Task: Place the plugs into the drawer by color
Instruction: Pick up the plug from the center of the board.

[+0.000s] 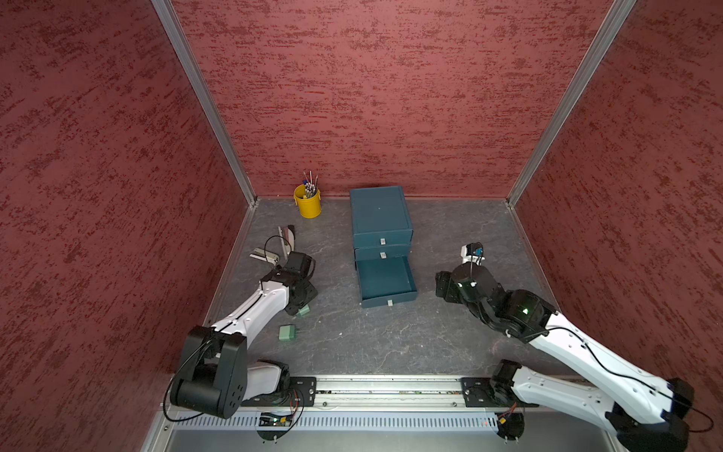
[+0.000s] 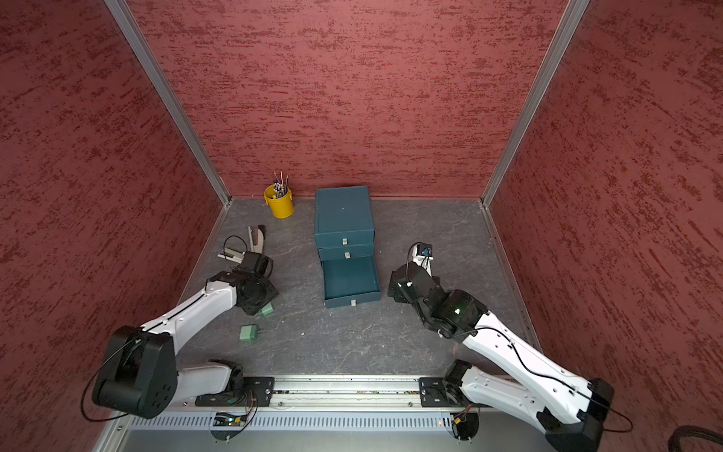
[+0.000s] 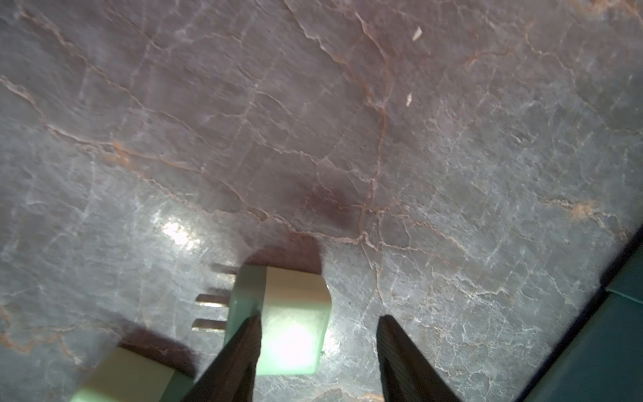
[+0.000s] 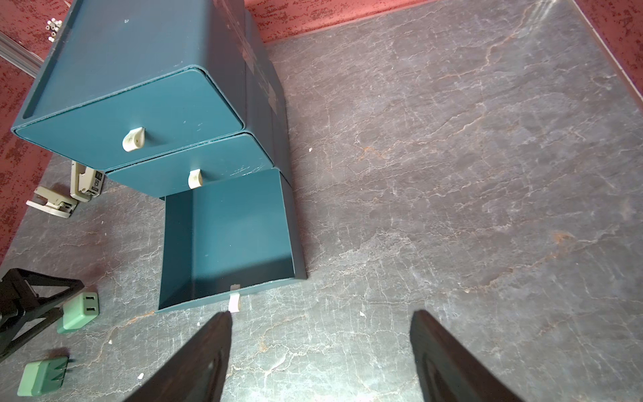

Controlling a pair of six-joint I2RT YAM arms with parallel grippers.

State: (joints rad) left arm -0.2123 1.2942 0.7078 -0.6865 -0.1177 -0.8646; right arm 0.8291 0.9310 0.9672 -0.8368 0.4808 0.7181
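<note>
Under the left wrist in both top views, the arm's black housing hides the left fingers (image 3: pixel 240 351) and all but a corner of the green plug (image 1: pixel 303 311), so I go by the left wrist view. There the plug lies on its side on the tabletop (image 3: pixel 348 139), its prongs sticking out past one finger. The fingers stand apart, not clamped. One tip overlaps the plug's prong end, and the other stands clear of the far face with bare tabletop between. I cannot tell whether the near tip touches the plug or hangs above it, and glare washes out the plug's face. A second green plug (image 1: pixel 288 332) lies near the first, toward the robot's base, and is cut off at the edge of the wrist view.

The right fingers (image 4: pixel 195 365) are hidden beneath their own wrist in the top views. The right wrist view shows them spread wide with nothing between them, over bare tabletop just in front of the bottom drawer (image 4: pixel 226 236). That drawer is pulled out and bare inside. The upper drawers (image 4: pixel 139 115) are shut, so I cannot see their contents.
</note>
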